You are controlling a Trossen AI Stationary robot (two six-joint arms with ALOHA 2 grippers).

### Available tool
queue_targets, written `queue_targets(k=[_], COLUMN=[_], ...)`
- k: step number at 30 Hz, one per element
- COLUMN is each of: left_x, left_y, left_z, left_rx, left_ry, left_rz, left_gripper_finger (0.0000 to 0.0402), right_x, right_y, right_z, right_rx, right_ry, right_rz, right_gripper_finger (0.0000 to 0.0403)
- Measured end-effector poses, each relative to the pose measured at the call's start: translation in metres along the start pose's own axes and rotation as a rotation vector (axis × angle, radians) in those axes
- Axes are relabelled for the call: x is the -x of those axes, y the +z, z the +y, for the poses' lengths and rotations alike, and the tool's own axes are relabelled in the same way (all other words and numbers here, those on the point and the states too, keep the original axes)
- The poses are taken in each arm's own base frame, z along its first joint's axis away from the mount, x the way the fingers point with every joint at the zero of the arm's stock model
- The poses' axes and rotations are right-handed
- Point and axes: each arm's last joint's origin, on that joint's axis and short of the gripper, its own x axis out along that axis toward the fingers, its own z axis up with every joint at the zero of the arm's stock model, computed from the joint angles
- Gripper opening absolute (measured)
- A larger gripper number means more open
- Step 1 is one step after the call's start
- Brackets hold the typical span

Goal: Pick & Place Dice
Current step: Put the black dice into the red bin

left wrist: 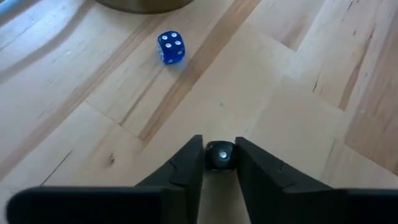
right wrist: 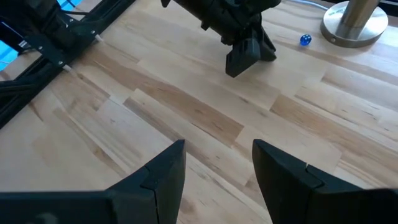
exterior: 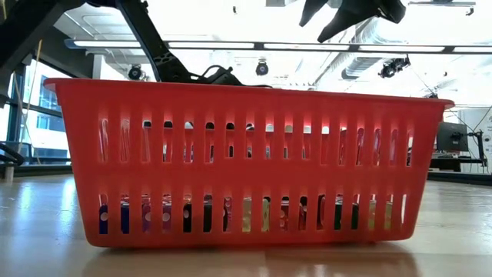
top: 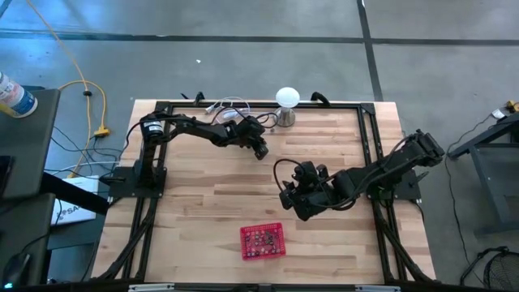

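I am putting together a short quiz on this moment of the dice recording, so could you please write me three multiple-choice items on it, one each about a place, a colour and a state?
1. Where on the table does the red basket stand?
A. Near the front edge, about midway across
B. At the back, beside the metal stand
C. Under the left arm

2. What colour is the loose die lying near the metal stand?
A. Green
B. Blue
C. Orange

3. What is between the fingers of the left gripper?
A. Nothing
B. The blue die
C. A dark die

Answers:
1. A, since the high view shows the basket low in the picture, between the two arms.
2. B, since both wrist views show a blue cube with white pips by the stand's base.
3. C, since the left wrist view shows a small dark die sitting between the two fingertips.
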Motion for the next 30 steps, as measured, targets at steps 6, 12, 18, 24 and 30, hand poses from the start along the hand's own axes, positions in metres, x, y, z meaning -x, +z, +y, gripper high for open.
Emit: queue_targets(k=[6,12,18,24,30], left_x=[0.0,0.0,0.027,0.089,0.145], left_y=[0.0,-0.002,0.004,0.027,0.04], left_z=[0.0,0.001,0.002,-0.009,-0.026], left_rx=[-0.003,-0.004,-0.064,-0.169,-0.124], left_ry=[0.015,0.02,0.029,0.011,-0.025], left_rz=[0.001,0.024,0.103,0.088,0.015], left_gripper_finger=[0.0054,0.0051,0.0049,0.0048,0.0048], right_x=[0.0,0.0,0.001,0.005,0.012], right_y=[0.0,0.001,0.0,-0.008,-0.021], right_z=[0.001,0.002,0.003,0.008,0.015], right_rx=[-0.008,-0.018,-0.022,-0.006,0.018], right_ry=[0.008,0.019,0.028,0.052,0.078], right_rz=[-0.003,-0.005,-0.006,-0.006,-0.05], right_gripper_finger=[0.0177,0.0177,0.0177,0.0177,0.0177])
